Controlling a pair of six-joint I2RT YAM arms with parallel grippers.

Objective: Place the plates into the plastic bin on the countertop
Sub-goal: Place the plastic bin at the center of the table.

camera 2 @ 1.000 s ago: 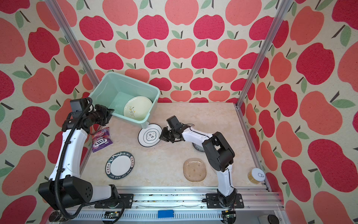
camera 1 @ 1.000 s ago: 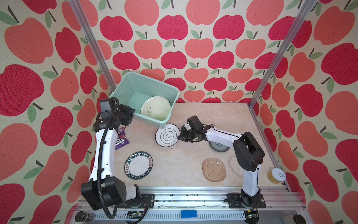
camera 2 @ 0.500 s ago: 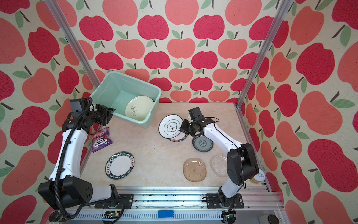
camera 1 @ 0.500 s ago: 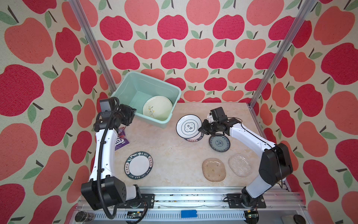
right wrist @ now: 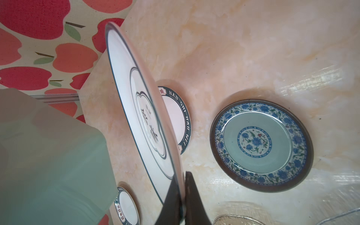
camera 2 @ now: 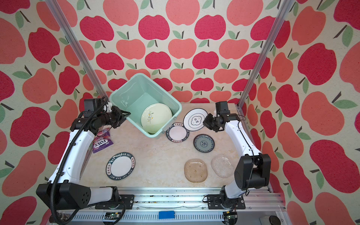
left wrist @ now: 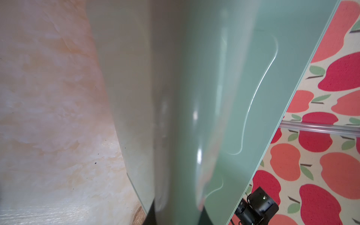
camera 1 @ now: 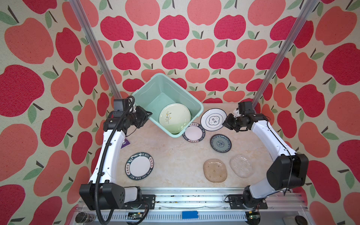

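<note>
Right gripper [camera 1: 225, 122] clamped on rim of white round plate with black emblem [camera 1: 212, 119]. I see plate airborne, tilted, just right of mint-green rectangular plastic bin [camera 1: 150, 91]. In the last second it swung away from bin's front. Left gripper [camera 1: 148, 115] pinches bin rim; bin dragged toward centre. Pale-green leaf-sprig plate [camera 1: 174, 118] lies inside. My read: drop-in pending, and five plates wait on beige marble countertop [camera 1: 175, 155].

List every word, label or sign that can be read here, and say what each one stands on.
"HAO SHI HAO WEI": dark rim of the front lettered plate; its Chinese characters are too small.
"HAO SHI HAO WEI": rim of the rear lettered plate beside the plastic bin.
"食味": middle of the emblem plate.
"FOX'S": purple candy bag; its smaller print is blurred.
</note>
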